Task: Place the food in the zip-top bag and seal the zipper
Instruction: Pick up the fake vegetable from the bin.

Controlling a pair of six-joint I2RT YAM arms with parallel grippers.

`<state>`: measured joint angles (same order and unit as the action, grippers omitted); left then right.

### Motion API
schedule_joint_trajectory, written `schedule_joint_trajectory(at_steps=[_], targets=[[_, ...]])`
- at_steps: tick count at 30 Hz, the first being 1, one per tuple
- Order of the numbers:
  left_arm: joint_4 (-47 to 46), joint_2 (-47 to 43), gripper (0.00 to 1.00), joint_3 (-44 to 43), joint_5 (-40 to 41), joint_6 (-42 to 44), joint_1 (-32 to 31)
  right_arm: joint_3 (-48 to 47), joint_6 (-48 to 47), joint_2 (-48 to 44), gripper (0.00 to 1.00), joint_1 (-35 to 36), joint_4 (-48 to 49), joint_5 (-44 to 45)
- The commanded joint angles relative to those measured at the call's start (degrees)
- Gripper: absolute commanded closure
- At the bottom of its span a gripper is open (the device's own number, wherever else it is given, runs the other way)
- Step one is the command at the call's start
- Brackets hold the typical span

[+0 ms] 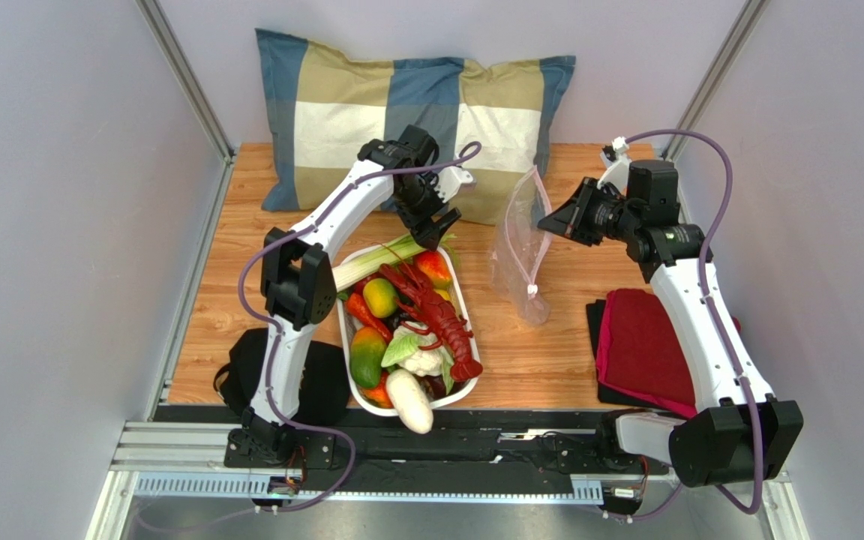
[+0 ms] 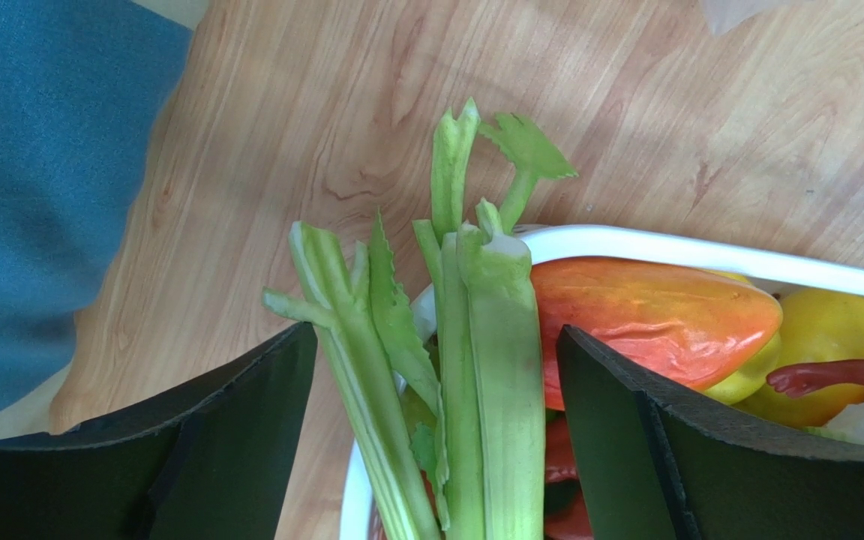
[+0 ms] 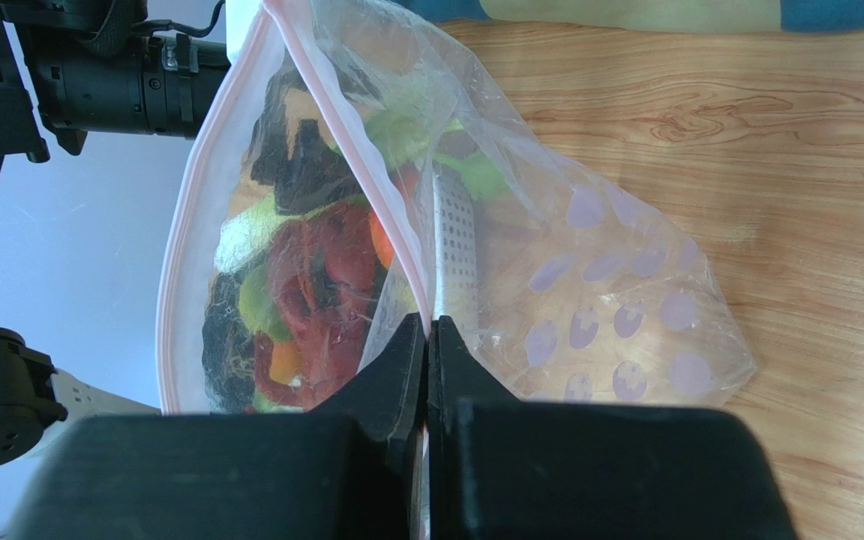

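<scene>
The food lies in a white slotted basket (image 1: 465, 295): a long green-and-white stalk (image 1: 371, 262), a red lobster (image 1: 439, 312), a mango (image 1: 367, 356) and small fruits. My left gripper (image 1: 434, 228) is open over the basket's far end. In the left wrist view its fingers (image 2: 234, 428) stand on either side of the stalk's green top (image 2: 482, 360) without touching it, next to an orange-red fruit (image 2: 651, 315). My right gripper (image 3: 426, 338) is shut on the pinkish zipper strip (image 3: 341, 158) of the clear zip-top bag (image 3: 617, 304). It holds the bag (image 1: 515, 257) upright with its mouth open, and I see no food in it.
A blue-and-cream checked pillow (image 1: 403, 113) lies along the table's back edge. A red cloth on a dark mat (image 1: 656, 349) lies at the right front. A black pad (image 1: 247, 371) sits at the left front. Bare wood shows between basket and bag.
</scene>
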<state>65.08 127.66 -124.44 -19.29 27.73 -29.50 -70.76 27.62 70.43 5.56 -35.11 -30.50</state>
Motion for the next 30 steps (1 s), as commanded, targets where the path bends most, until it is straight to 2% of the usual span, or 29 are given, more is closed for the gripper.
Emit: schedule_joint_trajectory(at_steps=[1,5,6,11,18,26,30], targets=[[3.3,1.3,0.16,-3.5,-0.1,-2.7,0.1,-2.3,-1.2,0.1,1.0,0.2,0.0,1.5],[5.1,1.9,0.26,-4.2,-2.0,-3.4,0.4,-2.5,-1.5,0.1,1.0,0.2,0.0,1.9],[5.4,2.2,0.33,-4.7,-1.6,-4.0,0.7,-2.6,-1.4,0.1,1.0,0.2,0.0,2.0],[7.1,3.2,0.46,-6.2,0.2,-4.4,1.9,-2.7,-1.4,0.3,1.0,0.2,0.0,1.8],[5.8,-1.8,0.84,-6.6,0.5,-4.1,3.0,-3.1,-1.4,0.5,1.0,0.2,0.0,1.8],[4.7,-9.5,1.0,-5.8,4.7,-3.5,4.0,-3.3,-1.4,1.1,1.0,0.2,0.1,1.4],[2.4,-11.9,1.0,-5.8,5.9,-3.5,5.5,-3.3,-1.4,1.1,1.0,0.2,0.1,1.4]])
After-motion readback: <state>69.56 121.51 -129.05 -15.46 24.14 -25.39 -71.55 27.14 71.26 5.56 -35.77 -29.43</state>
